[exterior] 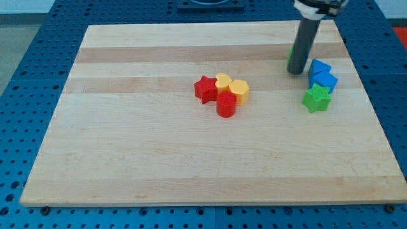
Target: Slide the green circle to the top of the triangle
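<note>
— Where's the green circle?

— Near the view's top right of the pale wooden worktop, mostly hidden behind the dark rod; only a green sliver shows, so I can't tell its facing.

— And my tip?

— Touching that sliver, just left of the blue triangle. There's no gripper, only the rod.

— Other blocks?

— A blue cube touches the triangle, with a green star below. Mid-board huddle a red star, red cylinder, yellow hexagon and another yellow block.

Red star, yellow hexagon, blue triangle, green star (pale striped wooden board)
</note>
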You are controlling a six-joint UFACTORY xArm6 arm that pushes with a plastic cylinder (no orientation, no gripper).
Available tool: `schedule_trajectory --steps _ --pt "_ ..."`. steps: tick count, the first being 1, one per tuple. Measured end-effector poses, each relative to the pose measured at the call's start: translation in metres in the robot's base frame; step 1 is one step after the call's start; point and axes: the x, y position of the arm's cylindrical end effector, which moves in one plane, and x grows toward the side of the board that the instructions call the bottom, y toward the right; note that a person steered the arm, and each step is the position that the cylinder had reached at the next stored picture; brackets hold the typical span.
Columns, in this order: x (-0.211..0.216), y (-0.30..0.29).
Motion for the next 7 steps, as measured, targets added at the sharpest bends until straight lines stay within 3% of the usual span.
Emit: schedule_trajectory --steps 2,4,7 --pt "-0.015 -0.053" --pt "-0.048 -0.033" --pt "-0.038 -0.004"
